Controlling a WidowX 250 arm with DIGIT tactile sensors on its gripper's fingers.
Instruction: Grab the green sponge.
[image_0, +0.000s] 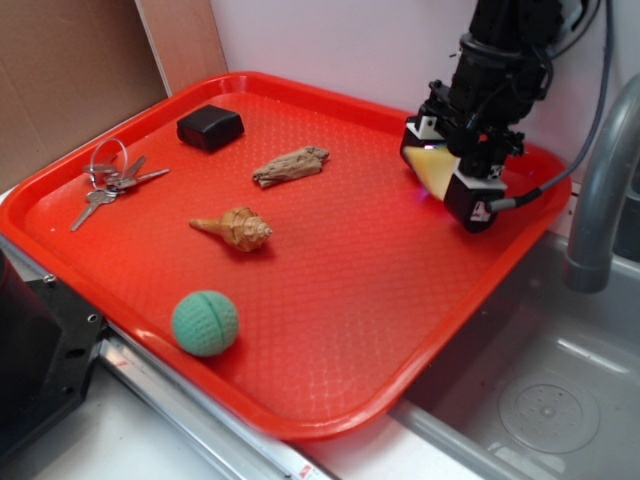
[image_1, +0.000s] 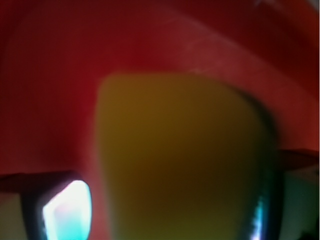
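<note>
Looking first at the claw (image_0: 447, 170), I see it at the upper right of the exterior frame, above the far right corner of the red tray (image_0: 330, 300), and a pale yellow wedge sits between its two black fingers. I take this wedge for the foam body of the green sponge (image_0: 436, 165). The fingers seem open around it, so I judge that the claw is not yet holding the sponge; the dark green layer itself I cannot find in either view. In the wrist view a big blurred yellow mass (image_1: 180, 160) fills the middle and lower part of the frame, very close to the lens, with red tray behind it. Whether the sponge still touches the tray I cannot tell.

For handling, I expect the sponge to be very light and soft. It will squash under the fingers and spring back, and it is not fragile. The foam is rough enough that it should not slip. The best hold is across the two flat sides, near the middle.

Going outward, a piece of brown bark (image_0: 290, 166) and a spiral shell (image_0: 236, 228) lie at the centre, a black block (image_0: 210, 127) and keys (image_0: 112, 180) at the upper left, and a round ridged green ball (image_0: 205, 323) at the lower left, all well apart from the claw.
</note>
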